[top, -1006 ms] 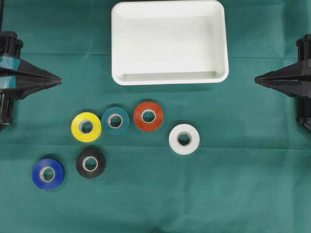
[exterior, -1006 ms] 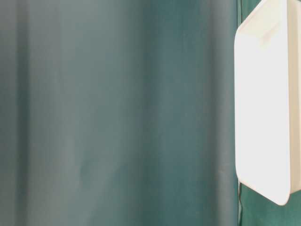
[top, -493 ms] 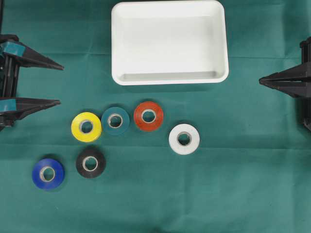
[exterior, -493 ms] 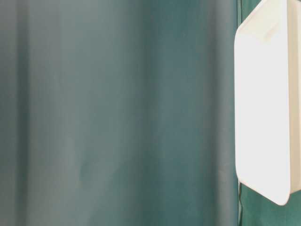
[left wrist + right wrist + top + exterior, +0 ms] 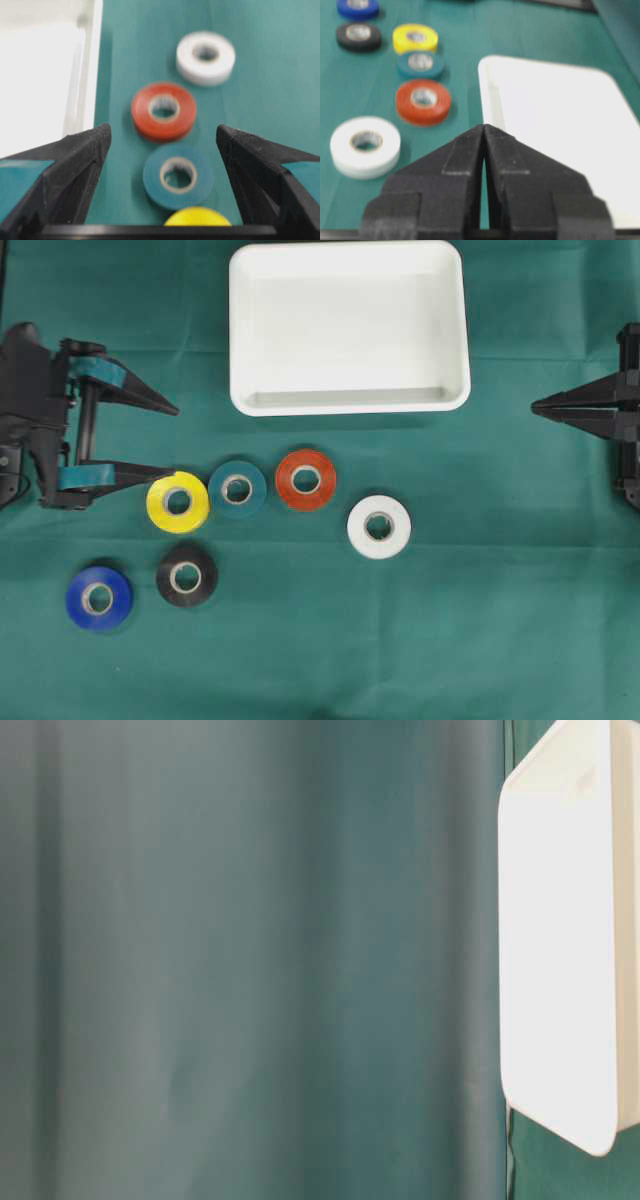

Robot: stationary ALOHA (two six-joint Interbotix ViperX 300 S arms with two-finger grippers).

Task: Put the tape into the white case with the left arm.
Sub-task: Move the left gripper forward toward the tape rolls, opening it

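Several tape rolls lie on the green cloth below the empty white case [image 5: 348,330]: yellow [image 5: 160,505], teal [image 5: 220,490], red [image 5: 288,482], white [image 5: 360,530], black [image 5: 170,580] and blue [image 5: 80,602]. My left gripper [image 5: 176,442] is open wide and holds nothing. Its lower fingertip is right at the yellow roll's upper left edge. In the left wrist view the left gripper [image 5: 162,131] frames the teal roll [image 5: 155,185] and red roll [image 5: 145,117], with the yellow roll [image 5: 197,217] at the bottom edge. My right gripper [image 5: 535,407] is shut and empty at the far right.
The white case [image 5: 40,75] lies to the left of the left fingers in the wrist view. In the table-level view only the case [image 5: 560,940] and green cloth show. The right wrist view shows the right gripper [image 5: 483,127] beside the case [image 5: 560,125].
My left gripper has gone from shut to wide open and moved right, up to the yellow roll. The rolls and the case have stayed in place; the right gripper has moved lower.
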